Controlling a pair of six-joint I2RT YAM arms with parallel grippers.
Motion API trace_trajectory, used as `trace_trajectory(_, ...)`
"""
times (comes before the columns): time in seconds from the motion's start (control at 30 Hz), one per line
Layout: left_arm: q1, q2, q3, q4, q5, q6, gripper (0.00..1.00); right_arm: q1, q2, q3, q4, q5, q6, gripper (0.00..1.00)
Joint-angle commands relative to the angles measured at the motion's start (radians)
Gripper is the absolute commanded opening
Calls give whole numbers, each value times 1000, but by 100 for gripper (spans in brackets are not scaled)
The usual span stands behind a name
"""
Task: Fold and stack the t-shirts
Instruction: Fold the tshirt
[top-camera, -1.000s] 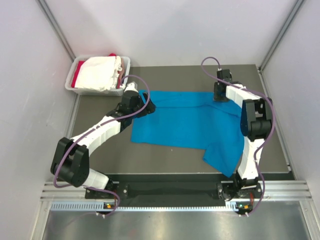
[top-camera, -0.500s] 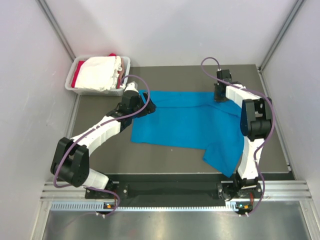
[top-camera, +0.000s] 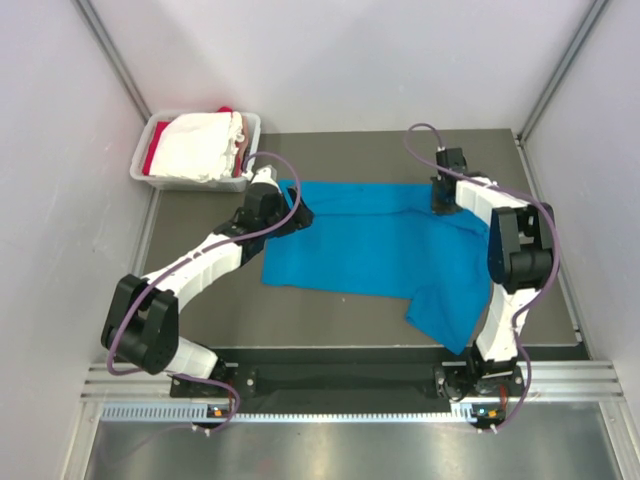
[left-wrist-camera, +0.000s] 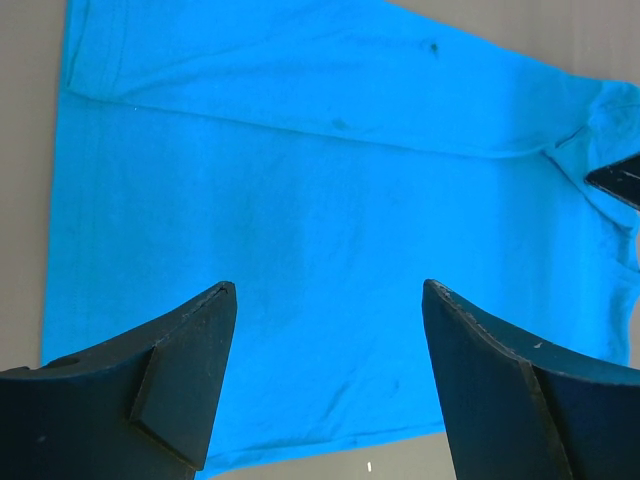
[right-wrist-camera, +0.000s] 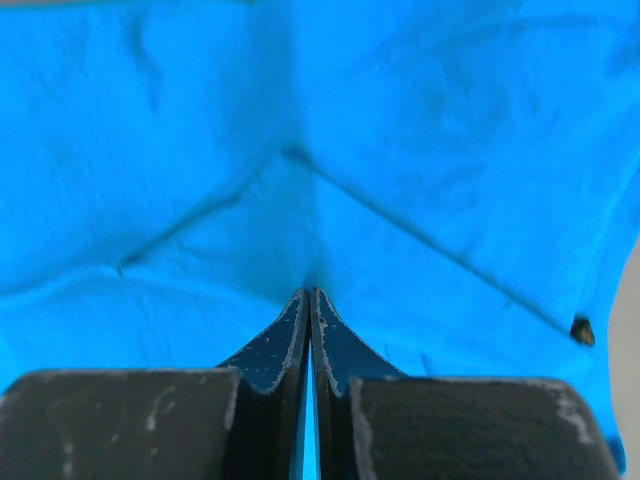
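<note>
The blue shirt (top-camera: 360, 245) lies spread on the table (top-camera: 330, 315), 1 sleeve trailing toward 5 o'clock; white and red shirts (top-camera: 205, 148) wait in the tub (top-camera: 254, 128) at 10 o'clock. The right claw (right-wrist-camera: 309, 294) is clenched on nothing, just over the blue cloth at the shirt's 1 o'clock edge; the left claw (left-wrist-camera: 328, 292) hangs spread wide over its 10 o'clock corner, grasping nothing. A clean fold likely needs the left to drop and nip that corner and the right to nip the edge, then both to lift level and carry the far edge toward 6 o'clock, cloth taut
</note>
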Motion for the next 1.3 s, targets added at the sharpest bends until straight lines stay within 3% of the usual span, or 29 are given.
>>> trace_trajectory(0.0, -6, -37, -20, 77, 15, -6, 79, 16, -90, -26, 45, 15, 1, 2)
trace_trajectory(0.07, -7, -40, -23, 77, 12, -5, 79, 15, -93, -17, 51, 16, -1, 13)
trace_trajectory(0.1, -7, -47, -28, 75, 9, -5, 79, 13, -90, 1, 50, 12, 10, 29)
trace_trajectory(0.2, -7, -51, -34, 75, 5, -6, 79, 12, -85, 41, 62, -8, 30, 45)
trace_trajectory(0.37, -9, -53, -39, 80, 2, -12, 79, 13, -10, 136, 54, 4, 38, 45)
trace_trajectory(0.53, -12, -56, -39, 75, -5, -12, 79, 13, 50, 199, 45, 24, 44, 38)
trace_trajectory(0.83, -12, -53, -42, 72, -14, -11, 79, 13, 97, 196, 45, 25, 42, 33)
trace_trajectory(1.27, -13, -45, -37, 68, -14, -8, 79, 13, 114, 170, 50, 35, 44, 35)
